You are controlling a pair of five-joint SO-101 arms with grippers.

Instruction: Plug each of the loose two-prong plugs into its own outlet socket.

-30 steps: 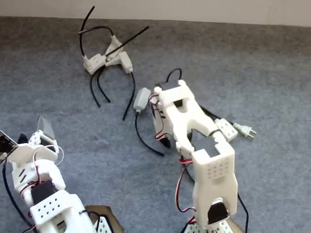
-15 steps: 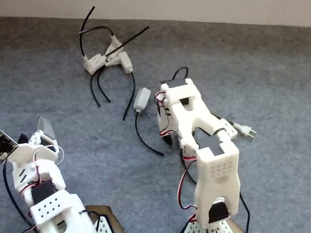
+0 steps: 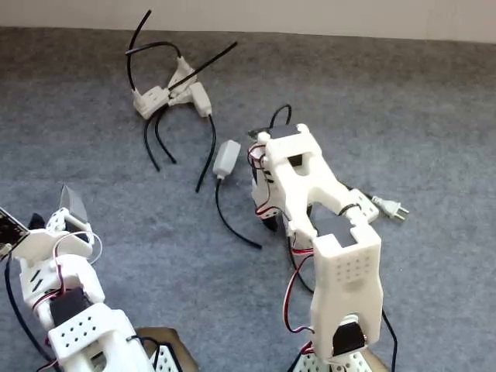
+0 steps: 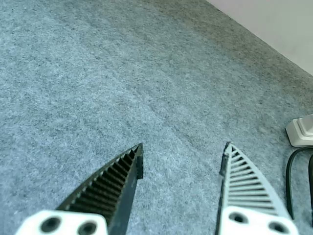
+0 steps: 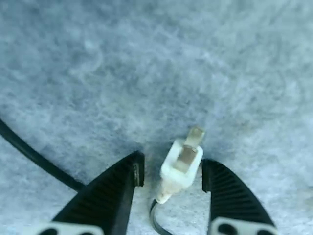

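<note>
A small white two-prong plug lies on the grey carpet, prongs pointing away from my right gripper. That gripper is open, with one finger on each side of the plug and a thin gap on both sides. In the high view the right gripper points down at the carpet mid-table, under its own arm. A grey outlet block with a black cord lies just beside it. Another two-prong plug lies beyond the arm's far side. My left gripper is open over bare carpet, and sits at the near left.
A cluster of white outlets and plugs with looping black cords lies at the back left; one white block and cords show at the left wrist view's edge. A black cord runs near the right gripper.
The right arm has shifted a little to the right and away from the grey outlet block, now covering the white block beside the far plug. The left arm has not moved.
</note>
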